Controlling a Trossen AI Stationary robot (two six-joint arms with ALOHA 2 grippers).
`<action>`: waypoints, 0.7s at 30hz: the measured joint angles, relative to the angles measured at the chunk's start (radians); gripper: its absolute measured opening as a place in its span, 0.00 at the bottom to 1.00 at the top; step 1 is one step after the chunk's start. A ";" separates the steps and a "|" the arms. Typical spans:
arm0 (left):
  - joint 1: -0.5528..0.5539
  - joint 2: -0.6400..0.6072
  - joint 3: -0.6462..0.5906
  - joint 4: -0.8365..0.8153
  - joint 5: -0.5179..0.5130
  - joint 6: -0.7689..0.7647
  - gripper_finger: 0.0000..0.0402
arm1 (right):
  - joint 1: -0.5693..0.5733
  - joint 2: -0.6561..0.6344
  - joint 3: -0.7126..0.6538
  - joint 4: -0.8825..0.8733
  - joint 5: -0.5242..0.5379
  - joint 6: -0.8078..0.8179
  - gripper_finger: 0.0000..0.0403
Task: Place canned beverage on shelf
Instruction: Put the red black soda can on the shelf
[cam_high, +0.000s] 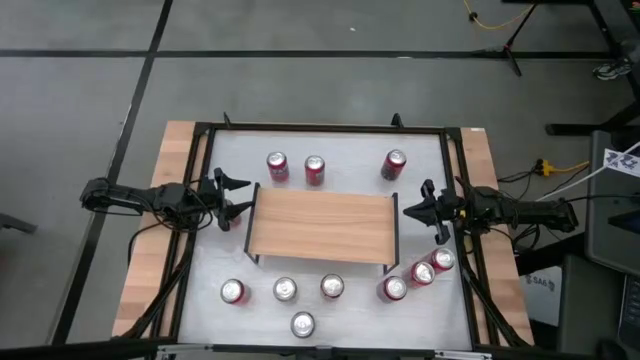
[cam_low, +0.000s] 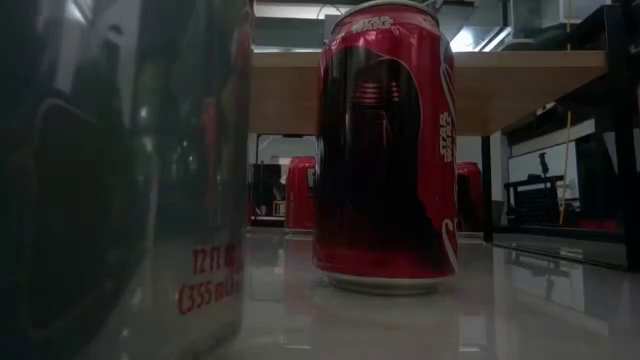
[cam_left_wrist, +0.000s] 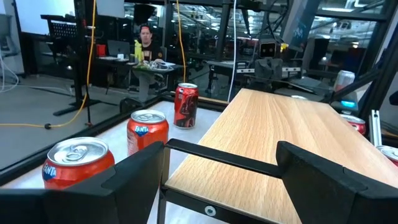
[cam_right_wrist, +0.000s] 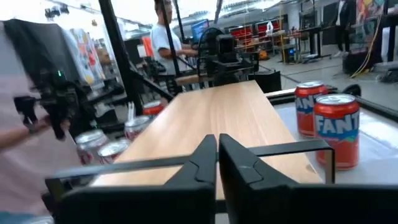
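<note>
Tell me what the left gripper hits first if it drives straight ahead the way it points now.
Most likely the shelf: the left gripper, open and empty, faces its near short end, with the black frame bar just ahead in its wrist view. Its height against the plank is unclear; it might skim over.

**Shelf in the middle, cans before and behind it**

The shelf (cam_high: 322, 226) stands at the centre of the table (cam_high: 180, 160), nothing on its top. Behind it stand three cans (cam_high: 314, 170) in a row. Before it stand four cans (cam_high: 285, 290) in a row, with a single can (cam_high: 302, 324) nearer the front edge. Two more cans (cam_high: 432, 266) sit by the shelf's front right corner. The left gripper (cam_high: 232, 197) hangs just beside the shelf's left end, the right gripper (cam_high: 415, 209) just beside its right end.
</note>
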 joint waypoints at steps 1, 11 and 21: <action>0.000 0.000 0.000 0.000 0.000 0.000 0.76 | 0.000 0.000 0.000 0.002 0.000 0.016 0.06; 0.000 0.000 0.000 0.000 0.000 0.000 0.76 | 0.000 0.000 0.000 0.015 0.047 0.088 0.54; 0.000 0.000 0.000 0.000 0.000 0.000 0.76 | 0.000 0.000 0.000 0.028 0.116 0.088 0.88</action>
